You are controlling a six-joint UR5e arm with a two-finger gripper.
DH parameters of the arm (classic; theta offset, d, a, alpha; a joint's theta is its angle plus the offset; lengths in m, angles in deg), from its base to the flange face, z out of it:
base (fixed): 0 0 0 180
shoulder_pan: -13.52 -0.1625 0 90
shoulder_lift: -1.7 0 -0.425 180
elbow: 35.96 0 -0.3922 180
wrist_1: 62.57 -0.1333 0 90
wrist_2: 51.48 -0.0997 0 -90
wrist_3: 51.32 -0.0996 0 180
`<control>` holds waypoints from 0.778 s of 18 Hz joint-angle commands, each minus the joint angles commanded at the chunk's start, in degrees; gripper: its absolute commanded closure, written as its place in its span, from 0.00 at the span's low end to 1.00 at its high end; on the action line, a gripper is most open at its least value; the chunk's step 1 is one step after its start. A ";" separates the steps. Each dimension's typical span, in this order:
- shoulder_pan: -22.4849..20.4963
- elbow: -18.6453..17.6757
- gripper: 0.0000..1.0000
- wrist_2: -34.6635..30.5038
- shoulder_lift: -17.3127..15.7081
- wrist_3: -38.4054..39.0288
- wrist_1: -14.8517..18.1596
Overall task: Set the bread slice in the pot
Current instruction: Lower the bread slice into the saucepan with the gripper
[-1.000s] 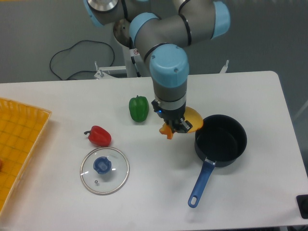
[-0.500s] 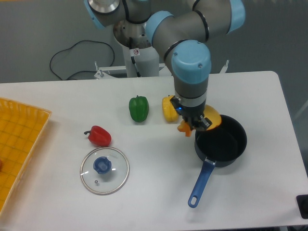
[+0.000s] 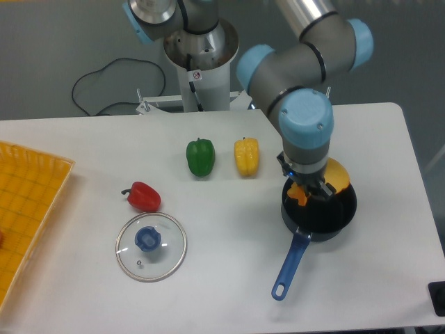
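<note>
The dark pot with a long blue handle sits at the right of the white table. My gripper hangs directly over the pot's opening, shut on the yellow-orange bread slice, which sticks out to its right above the pot's far rim. An orange bit of the slice shows at the gripper's left side. The wrist covers the fingertips and much of the pot's inside.
A yellow pepper and a green pepper stand left of the pot. A red pepper lies further left, with a glass lid with a blue knob in front of it. A yellow tray sits at the left edge.
The arm has carried the bread slice rightward, from beside the pot's left rim to over its opening. The yellow pepper, hidden behind the arm at first, now shows fully.
</note>
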 joint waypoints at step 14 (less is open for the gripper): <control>-0.36 -0.79 1.00 0.18 2.38 -0.01 -2.20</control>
